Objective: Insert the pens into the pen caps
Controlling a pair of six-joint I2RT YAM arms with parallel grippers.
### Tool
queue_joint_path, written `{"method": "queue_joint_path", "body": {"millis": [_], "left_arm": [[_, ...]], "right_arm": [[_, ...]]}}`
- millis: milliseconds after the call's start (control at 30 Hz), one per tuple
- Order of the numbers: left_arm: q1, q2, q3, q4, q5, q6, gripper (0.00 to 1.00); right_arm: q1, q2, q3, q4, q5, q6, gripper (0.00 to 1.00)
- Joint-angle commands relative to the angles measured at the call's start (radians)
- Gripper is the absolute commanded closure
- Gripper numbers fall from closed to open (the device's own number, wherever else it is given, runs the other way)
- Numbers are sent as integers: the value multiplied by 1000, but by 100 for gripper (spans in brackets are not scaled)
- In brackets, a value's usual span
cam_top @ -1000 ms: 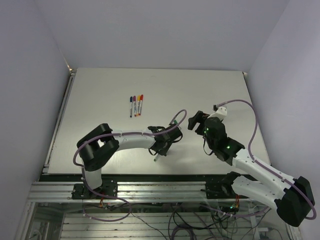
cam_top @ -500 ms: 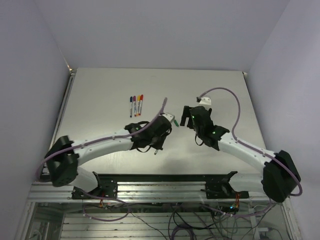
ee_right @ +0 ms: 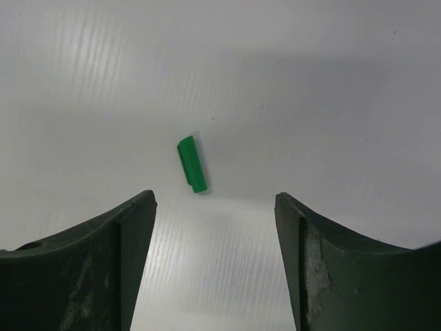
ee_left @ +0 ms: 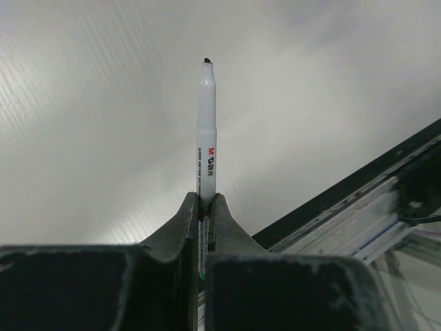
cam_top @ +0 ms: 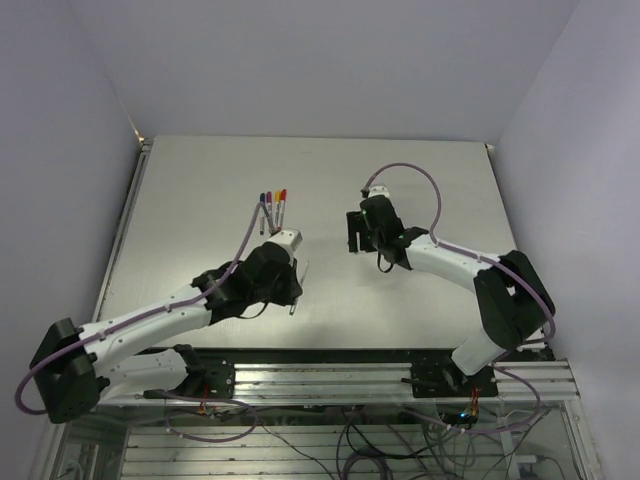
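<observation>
From above, the flat pale grey desk is boxed by plain lilac-white walls on its left, far and right sides. A dark metal rail runs along the near edge. Both arms reach over the middle, well apart from each other and from every edge, with open surface beyond them and to the right. A row of four thin white stick pens with coloured ends lies side by side left of centre, just beyond the left end effector. The right end effector hangs at mid-desk.

At the left wrist, the left end effector is clamped tight on a slim white stick pen. It has black print on its barrel and a dark green tip, and it points straight out from the fingers over open desk. The dark rail crosses the lower right corner.

At the right wrist, the right end effector's fingers are spread wide and hold nothing. Between them, farther out and touching neither, a short bright green plastic cap lies flat on the desk. It sits slightly slanted, with free surface all round.
</observation>
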Motion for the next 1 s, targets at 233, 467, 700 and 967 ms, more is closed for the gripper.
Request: {"method": "queue_joint_path", "body": {"millis": [233, 467, 700, 967], "left_arm": [[6, -107, -78, 203, 48, -54, 93], [7, -90, -95, 236, 60, -63, 93], [7, -80, -100, 234, 46, -68, 93], [7, -65, -97, 230, 42, -68, 93]], "right_arm": [[-60, 141, 77, -11, -153, -91, 48], [-59, 191, 116, 1, -177, -103, 51], [-59, 243, 159, -15, -183, -116, 53], [-59, 278, 163, -26, -189, -112, 57]]}}
